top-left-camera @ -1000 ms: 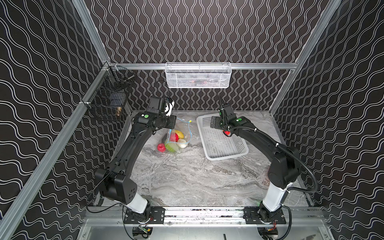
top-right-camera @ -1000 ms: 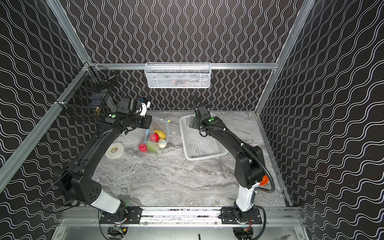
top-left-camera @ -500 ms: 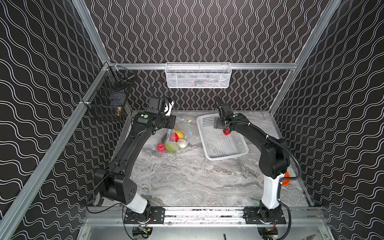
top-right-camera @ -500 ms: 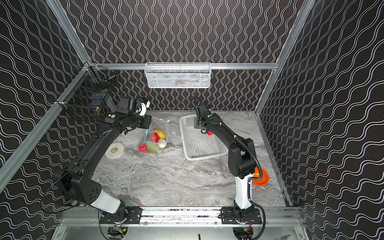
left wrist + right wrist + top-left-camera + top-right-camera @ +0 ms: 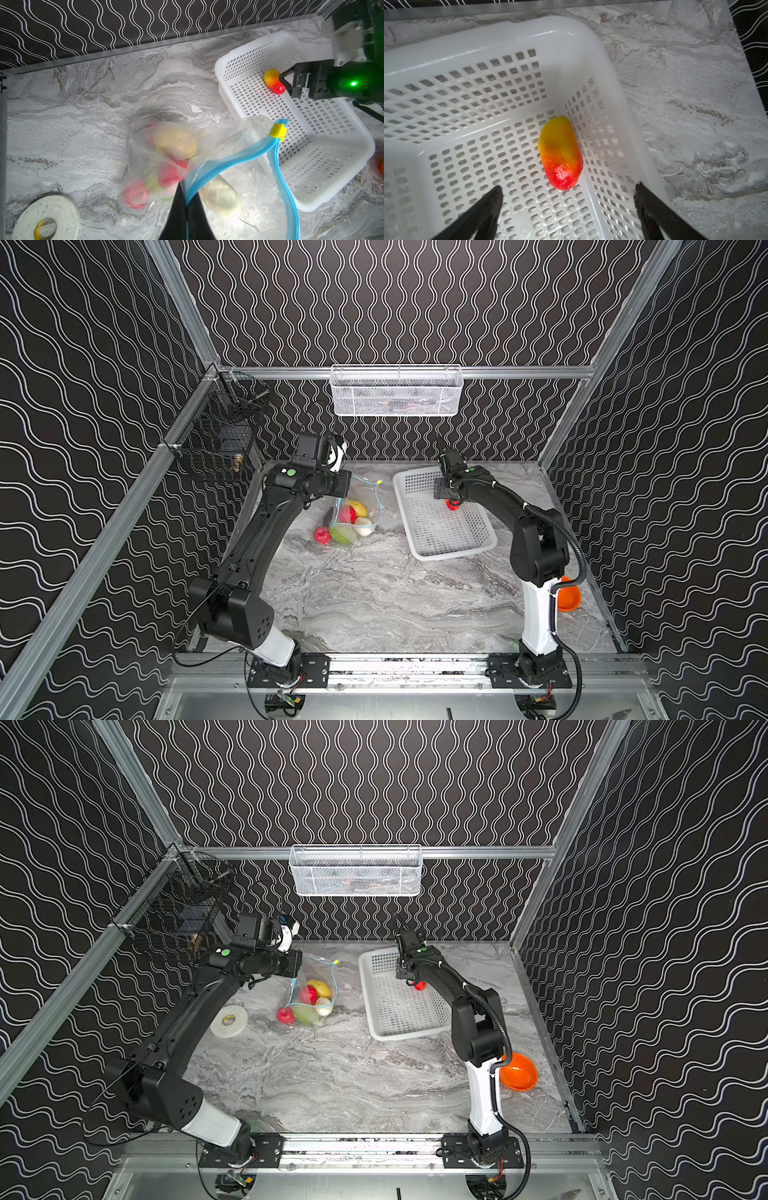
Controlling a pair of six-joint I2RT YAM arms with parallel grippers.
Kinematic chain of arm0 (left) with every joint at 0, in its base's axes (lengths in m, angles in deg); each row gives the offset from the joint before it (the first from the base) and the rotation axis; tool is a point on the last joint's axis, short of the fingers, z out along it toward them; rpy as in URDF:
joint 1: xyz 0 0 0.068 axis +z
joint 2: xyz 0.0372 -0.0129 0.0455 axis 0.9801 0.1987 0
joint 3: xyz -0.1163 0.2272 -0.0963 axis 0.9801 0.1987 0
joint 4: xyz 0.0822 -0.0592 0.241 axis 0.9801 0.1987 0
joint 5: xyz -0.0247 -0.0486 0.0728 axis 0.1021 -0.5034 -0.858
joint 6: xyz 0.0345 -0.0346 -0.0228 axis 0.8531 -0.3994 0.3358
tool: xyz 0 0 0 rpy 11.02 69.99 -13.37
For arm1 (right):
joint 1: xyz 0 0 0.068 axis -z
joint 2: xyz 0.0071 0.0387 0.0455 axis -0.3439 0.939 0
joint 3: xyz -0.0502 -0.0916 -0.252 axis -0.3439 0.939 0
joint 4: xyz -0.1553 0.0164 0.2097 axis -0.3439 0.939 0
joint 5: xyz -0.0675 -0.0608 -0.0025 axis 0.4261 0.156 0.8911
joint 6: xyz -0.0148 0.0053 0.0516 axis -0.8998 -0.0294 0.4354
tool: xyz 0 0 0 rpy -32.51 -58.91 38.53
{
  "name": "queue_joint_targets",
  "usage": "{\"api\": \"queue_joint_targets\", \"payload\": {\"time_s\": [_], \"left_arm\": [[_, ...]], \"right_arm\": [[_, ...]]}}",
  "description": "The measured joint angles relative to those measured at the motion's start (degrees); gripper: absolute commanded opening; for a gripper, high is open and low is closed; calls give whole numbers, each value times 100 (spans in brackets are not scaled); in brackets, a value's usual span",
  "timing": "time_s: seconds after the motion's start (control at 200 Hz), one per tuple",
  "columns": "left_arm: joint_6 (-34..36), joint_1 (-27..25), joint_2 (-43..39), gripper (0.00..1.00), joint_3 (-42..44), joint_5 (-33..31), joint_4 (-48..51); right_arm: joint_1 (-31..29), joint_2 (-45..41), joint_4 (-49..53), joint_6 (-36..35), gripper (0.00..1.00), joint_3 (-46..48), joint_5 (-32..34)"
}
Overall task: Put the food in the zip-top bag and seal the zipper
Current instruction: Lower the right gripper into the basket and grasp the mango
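The clear bag (image 5: 368,499) lies on the tabletop (image 5: 374,593) left of the white basket (image 5: 457,551), its blue zipper (image 5: 228,164) gaping, yellow slider (image 5: 278,130) at one end; potato (image 5: 358,509), radish (image 5: 364,526), cabbage (image 5: 343,534) and red rounds (image 5: 347,514) sit inside. The left hand (image 5: 187,199) stays clenched on the zipper. The right hand (image 5: 569,187) hangs released, fingers spread, just above the pepper (image 5: 560,153) by the basket's wall. Since a second ago the right arm's elbow has swung upright, uncovering the orange bowl (image 5: 517,1073); bag and food have not shifted. The right wrist view shows the pepper's yellow-to-red skin; the top views give only a red spot. A tape roll (image 5: 228,1020) shows in a top view and the left wrist view.
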Motion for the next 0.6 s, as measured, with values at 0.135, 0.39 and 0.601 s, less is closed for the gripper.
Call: {"api": "queue_joint_targets", "payload": {"time_s": [0.135,0.39,0.601], "left_arm": [[0,0,33,0,0,13,0],[0,0,33,0,11,11,-7],[2,4,28,0,15,9,-9]], "right_arm": [[66,140,-2,-42,99,-74,-50],[101,275,-17,-83,96,-131,-201],[103,483,-22,-83,90,-275,-319]]}}
